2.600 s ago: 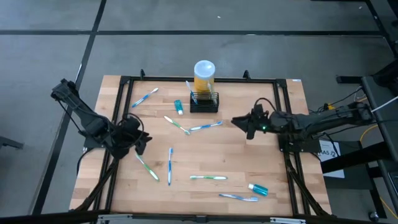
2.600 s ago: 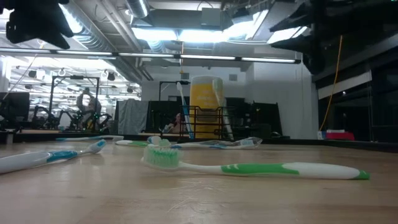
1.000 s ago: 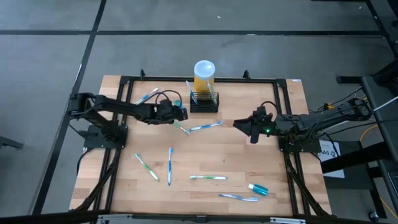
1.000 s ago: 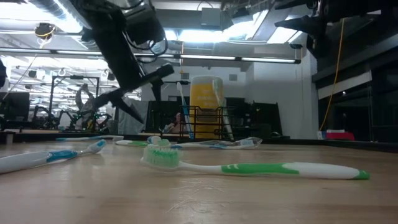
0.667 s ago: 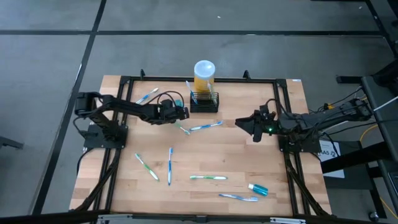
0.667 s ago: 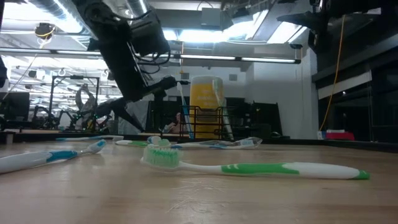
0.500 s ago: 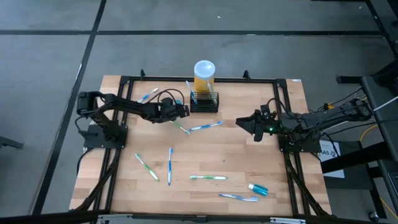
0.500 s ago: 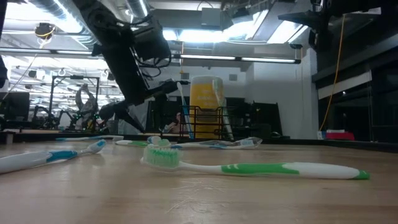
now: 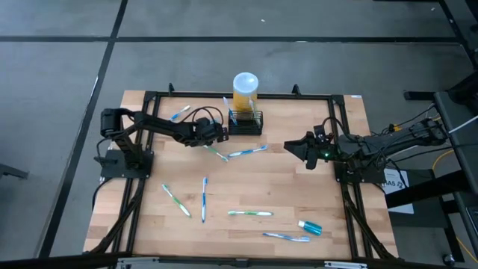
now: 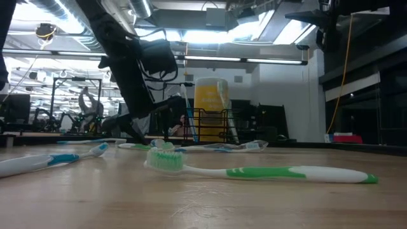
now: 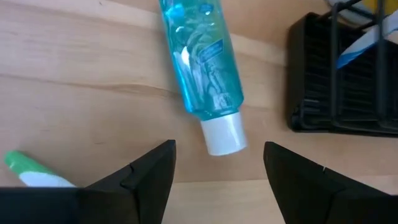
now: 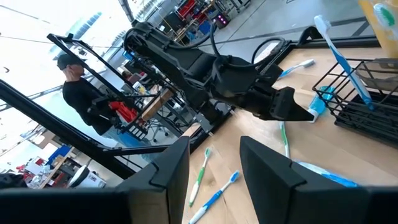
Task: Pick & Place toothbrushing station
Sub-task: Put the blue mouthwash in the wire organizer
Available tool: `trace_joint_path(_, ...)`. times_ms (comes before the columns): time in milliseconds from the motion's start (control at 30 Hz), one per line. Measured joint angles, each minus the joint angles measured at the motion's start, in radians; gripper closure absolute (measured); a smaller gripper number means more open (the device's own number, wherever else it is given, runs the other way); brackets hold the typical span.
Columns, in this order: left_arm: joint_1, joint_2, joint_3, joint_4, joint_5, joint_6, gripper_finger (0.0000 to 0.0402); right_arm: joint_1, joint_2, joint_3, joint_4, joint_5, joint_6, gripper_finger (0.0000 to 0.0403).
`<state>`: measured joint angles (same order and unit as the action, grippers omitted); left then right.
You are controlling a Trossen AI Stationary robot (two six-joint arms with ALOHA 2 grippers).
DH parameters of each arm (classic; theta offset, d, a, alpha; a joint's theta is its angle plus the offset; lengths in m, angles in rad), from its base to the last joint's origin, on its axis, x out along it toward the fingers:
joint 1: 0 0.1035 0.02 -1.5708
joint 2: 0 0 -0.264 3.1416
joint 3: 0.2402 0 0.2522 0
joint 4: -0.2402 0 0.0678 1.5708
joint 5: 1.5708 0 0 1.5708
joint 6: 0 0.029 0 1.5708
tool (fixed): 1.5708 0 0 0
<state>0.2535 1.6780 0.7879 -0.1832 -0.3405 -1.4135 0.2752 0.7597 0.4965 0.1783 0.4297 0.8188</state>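
The toothbrushing station, a small black wire-mesh holder, stands at the table's far middle with a blue toothbrush upright in it; it also shows in the left wrist view. My left gripper is open and low over the table, just left of the holder. Its fingers stand on either side of the white cap of a clear blue tube lying on the wood, without touching it. My right gripper is open and empty above the table's right middle.
A yellow cylinder with a white round top stands behind the holder. Several toothbrushes lie scattered over the wood. A teal tube lies near the front right. A black frame rims the table.
My left gripper has come down toward the table and moved well to the right and toward the far edge, closing in on the blue tube beside the holder. It has stayed open. My right gripper has barely moved.
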Motion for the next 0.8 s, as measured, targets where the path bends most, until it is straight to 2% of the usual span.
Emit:
trace_joint_path(300,0.014,0.013,0.002,0.01,0.001,-0.013,0.0163,0.0,0.0,0.0,0.0,0.0,0.004,0.0257)
trace_joint_path(433,0.03,0.014,0.002,0.012,0.011,-0.013,0.0178,0.0,0.0,0.0,0.0,0.0,0.007,0.0257)
trace_joint_path(533,0.039,0.015,0.002,0.011,0.014,-0.013,0.0206,0.0,0.0,0.0,0.0,0.0,0.007,0.0257)
trace_joint_path(800,0.048,0.017,0.0,0.007,0.016,0.011,0.0318,0.0,0.0,0.0,0.0,0.0,0.006,0.0257)
